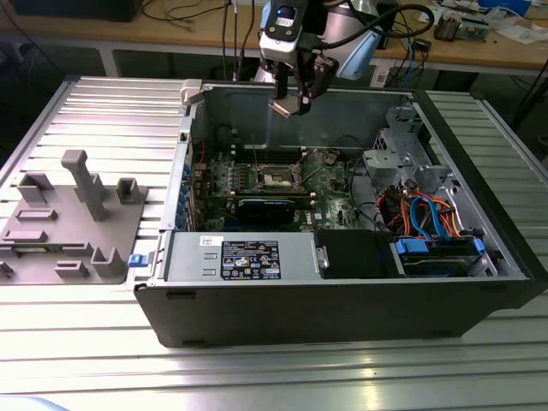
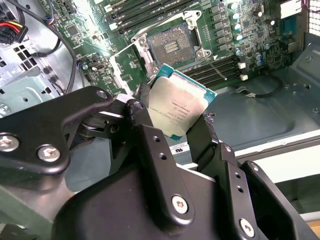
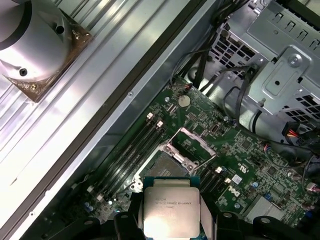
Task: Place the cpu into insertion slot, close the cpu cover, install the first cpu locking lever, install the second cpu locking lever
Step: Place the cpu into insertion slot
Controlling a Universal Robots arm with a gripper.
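Observation:
My gripper (image 1: 292,100) hangs above the back wall of the open computer case, shut on the cpu (image 1: 283,107). The cpu is a silver-topped square chip, held by its edges between the black fingers (image 2: 143,112) in both wrist views, and tilted (image 2: 183,107) (image 3: 171,207). Well below it on the green board lies the insertion slot (image 1: 278,177) (image 2: 171,44) (image 3: 161,167), its dark centre bare. The cpu cover (image 2: 126,66) (image 3: 193,144) stands swung up at one side of the slot. A thin wire lever (image 2: 220,67) sticks out beside the slot.
Long black memory slots (image 2: 150,15) flank the socket. A metal drive cage (image 1: 396,158) with orange and blue cables (image 1: 428,218) is at the exterior view's right, and a labelled power supply (image 1: 244,255) is in front. A grey fixture (image 1: 73,218) sits on the table at the left.

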